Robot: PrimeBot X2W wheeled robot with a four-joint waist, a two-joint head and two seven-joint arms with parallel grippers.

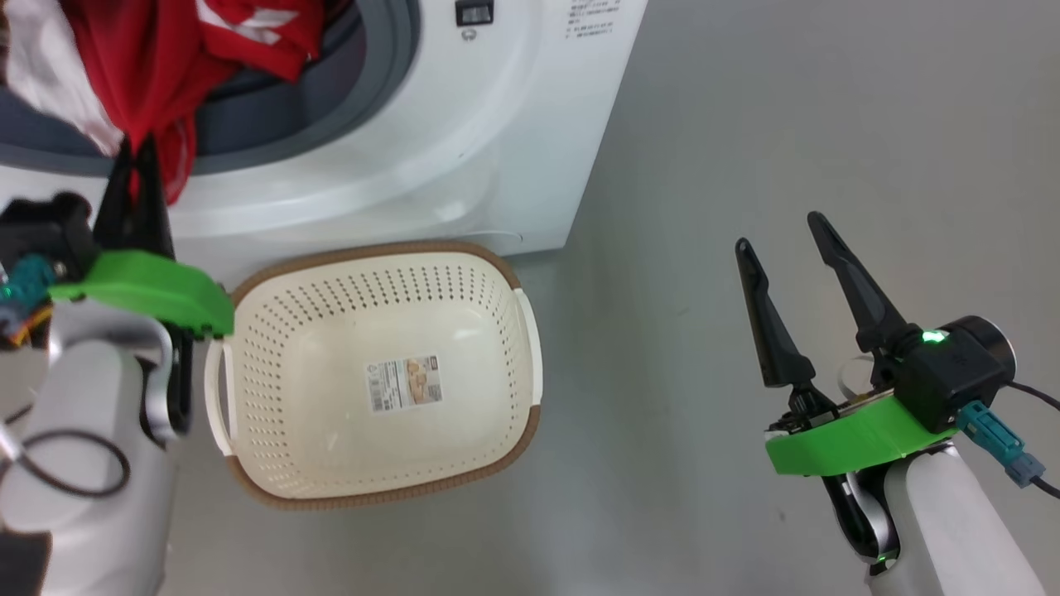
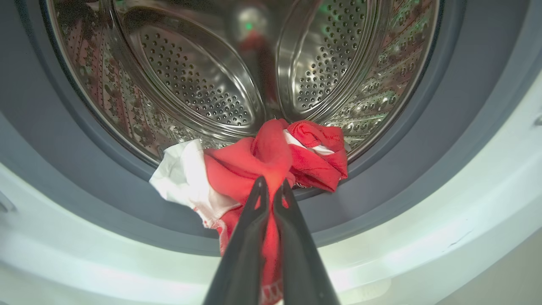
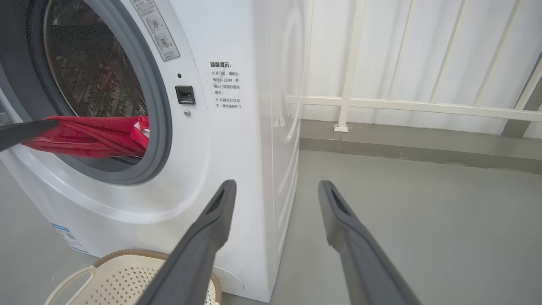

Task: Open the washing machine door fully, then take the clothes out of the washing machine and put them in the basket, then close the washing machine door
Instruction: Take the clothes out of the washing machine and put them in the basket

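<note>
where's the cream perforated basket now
Head view, lower centre: cream perforated basket on the grey floor before the white washing machine, beside the left gripper.

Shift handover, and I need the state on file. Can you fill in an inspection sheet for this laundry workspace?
Surface: grey floor; the basket stands on it against the washing machine.
Job's things: drum open to view; red and white clothes hang out over the grey seal; basket holds no clothes.
Clutter: nothing seen.
Grippers: left tool shut on the clothes; right tool open, holding nothing, above the floor.
Cables: looped black cable at the left forearm; teal plug with a black lead at the right wrist.
Surroundings: white railing beyond the machine.
</note>
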